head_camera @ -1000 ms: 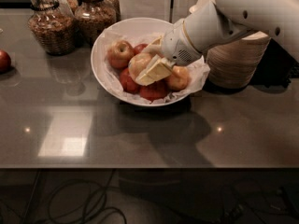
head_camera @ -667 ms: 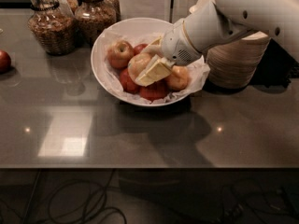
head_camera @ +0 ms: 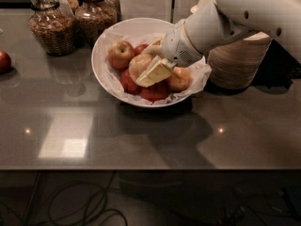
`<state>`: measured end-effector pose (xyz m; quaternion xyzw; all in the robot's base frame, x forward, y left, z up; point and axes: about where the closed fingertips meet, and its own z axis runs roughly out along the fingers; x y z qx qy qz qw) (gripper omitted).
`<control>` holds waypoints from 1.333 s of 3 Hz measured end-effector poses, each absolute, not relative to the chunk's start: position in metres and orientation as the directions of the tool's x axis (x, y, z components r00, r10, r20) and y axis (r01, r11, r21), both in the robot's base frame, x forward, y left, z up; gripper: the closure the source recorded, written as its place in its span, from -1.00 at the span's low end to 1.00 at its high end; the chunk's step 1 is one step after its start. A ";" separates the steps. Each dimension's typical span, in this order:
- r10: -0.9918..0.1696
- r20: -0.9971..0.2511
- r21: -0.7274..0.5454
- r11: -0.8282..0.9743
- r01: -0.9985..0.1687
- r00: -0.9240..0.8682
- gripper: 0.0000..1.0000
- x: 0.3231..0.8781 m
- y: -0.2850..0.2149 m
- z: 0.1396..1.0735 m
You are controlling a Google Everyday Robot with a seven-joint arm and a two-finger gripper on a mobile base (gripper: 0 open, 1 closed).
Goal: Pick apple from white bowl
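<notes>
The white bowl [head_camera: 100, 55], lined with crinkled white paper, stands on the grey table at the back centre. The apple [head_camera: 136, 63], large and pale yellow-cream, lies in the middle of the bowl among other apples. My gripper [head_camera: 144, 68] reaches into the bowl from the right, at the end of the white arm. Its jaws stand either side of the pale apple and are shut on it: one cream finger [head_camera: 155, 73] crosses the apple's front, the other is behind it. The apple still rests in the bowl.
A peach-pink apple [head_camera: 120, 53], dark red apples [head_camera: 153, 92] and another apple [head_camera: 179, 79] share the bowl. Stacked beige bowls [head_camera: 237, 60] stand right of it, under the arm. Two glass jars [head_camera: 51, 28] stand at the back left. A red apple [head_camera: 3, 61] lies at the left edge.
</notes>
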<state>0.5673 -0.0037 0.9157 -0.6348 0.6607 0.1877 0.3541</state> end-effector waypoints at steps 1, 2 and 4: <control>-0.677 -0.732 -0.205 0.119 -0.971 0.072 1.00 0.561 -0.004 0.927; -0.637 -0.761 -0.252 0.113 -0.961 0.124 1.00 0.555 -0.006 0.962; -0.597 -0.783 -0.310 0.132 -0.942 0.174 1.00 0.550 -0.018 1.001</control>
